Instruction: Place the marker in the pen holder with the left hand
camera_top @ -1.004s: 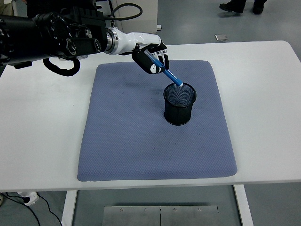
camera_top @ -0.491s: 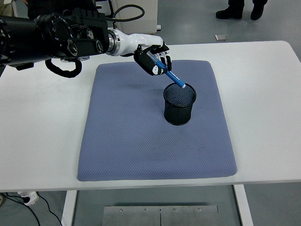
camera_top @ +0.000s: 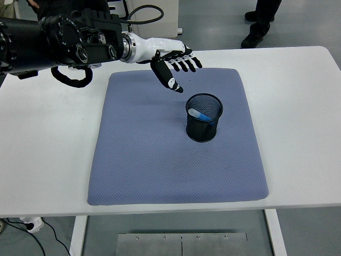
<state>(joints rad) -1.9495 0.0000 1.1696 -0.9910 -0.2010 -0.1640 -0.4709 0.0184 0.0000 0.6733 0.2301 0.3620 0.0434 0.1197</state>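
Note:
A black mesh pen holder (camera_top: 203, 118) stands upright on the blue-grey mat (camera_top: 144, 144), right of its middle. Inside the holder lies the blue marker (camera_top: 200, 114), its pale end showing against the mesh. My left hand (camera_top: 175, 68) hovers above the mat's far edge, up and to the left of the holder. Its fingers (camera_top: 189, 65) are spread wide and hold nothing. The black left arm reaches in from the upper left. My right arm is out of view.
The white table (camera_top: 298, 106) surrounds the mat on all sides. A person's feet (camera_top: 258, 24) show on the floor beyond the table's far edge. A small grey plate (camera_top: 251, 42) lies on the floor there.
The left hand let go of the marker, which dropped into the holder. The fingers went from curled around it to spread open.

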